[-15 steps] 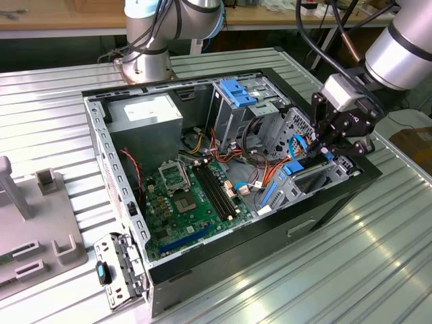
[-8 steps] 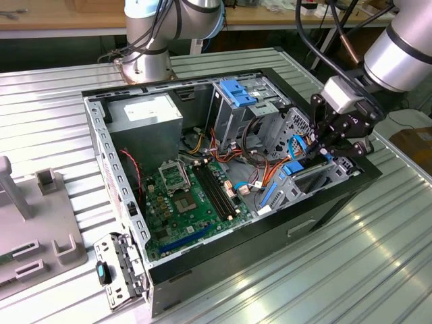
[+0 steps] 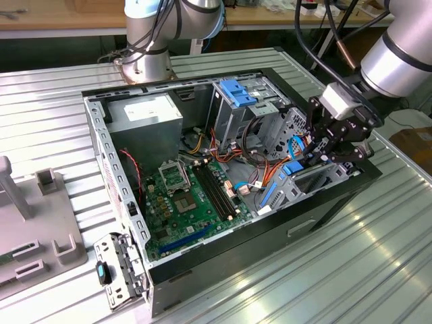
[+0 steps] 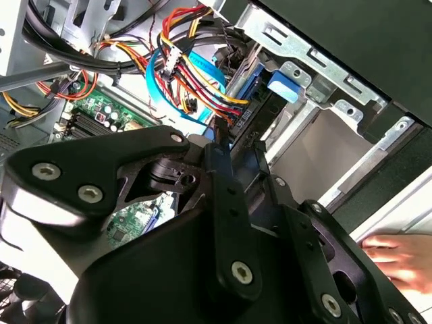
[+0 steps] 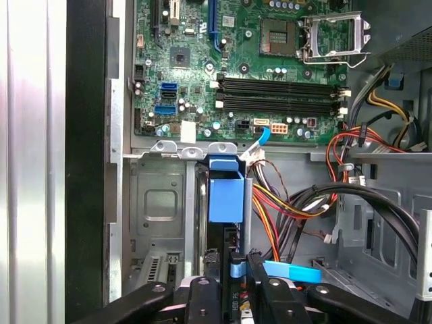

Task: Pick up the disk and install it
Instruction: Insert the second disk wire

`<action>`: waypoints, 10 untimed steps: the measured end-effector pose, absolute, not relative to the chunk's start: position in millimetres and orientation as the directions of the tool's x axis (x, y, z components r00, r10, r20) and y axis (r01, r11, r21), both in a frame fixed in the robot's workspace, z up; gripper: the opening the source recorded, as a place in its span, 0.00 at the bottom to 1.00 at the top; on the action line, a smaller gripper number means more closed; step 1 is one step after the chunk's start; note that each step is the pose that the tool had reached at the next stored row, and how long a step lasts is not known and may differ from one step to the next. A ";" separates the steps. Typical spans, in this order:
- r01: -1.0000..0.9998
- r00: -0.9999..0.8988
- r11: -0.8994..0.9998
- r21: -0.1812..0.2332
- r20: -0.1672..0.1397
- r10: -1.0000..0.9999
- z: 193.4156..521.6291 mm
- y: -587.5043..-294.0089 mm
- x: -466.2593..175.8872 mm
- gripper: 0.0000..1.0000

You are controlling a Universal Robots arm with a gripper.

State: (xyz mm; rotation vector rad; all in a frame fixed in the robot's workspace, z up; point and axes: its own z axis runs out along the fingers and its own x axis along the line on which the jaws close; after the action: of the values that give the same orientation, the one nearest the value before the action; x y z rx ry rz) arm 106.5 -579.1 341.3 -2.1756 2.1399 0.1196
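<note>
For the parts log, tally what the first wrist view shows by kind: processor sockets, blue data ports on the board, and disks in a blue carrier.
Processor socket: 1
Blue data ports: 2
Disk in blue carrier: 1
Total: 4

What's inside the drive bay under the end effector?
The disk stands on edge in the bay, blue carrier end showing. The end effector and cables cover its lower part.

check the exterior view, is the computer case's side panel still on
No, the computer case lies open, with its green motherboard and cables exposed beside the gripper.
</note>
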 end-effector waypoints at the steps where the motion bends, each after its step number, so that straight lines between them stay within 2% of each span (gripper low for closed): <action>1: -1.000 0.017 -0.016 -0.008 -0.117 -0.993 341.2 -579.1 106.5 0.30; 10: -1.000 0.017 -0.016 -0.008 -0.117 -0.993 340.7 -579.1 106.5 0.30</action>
State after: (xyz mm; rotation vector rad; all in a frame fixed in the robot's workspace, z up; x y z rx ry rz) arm 106.5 -579.1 340.7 -2.1755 2.1399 0.1197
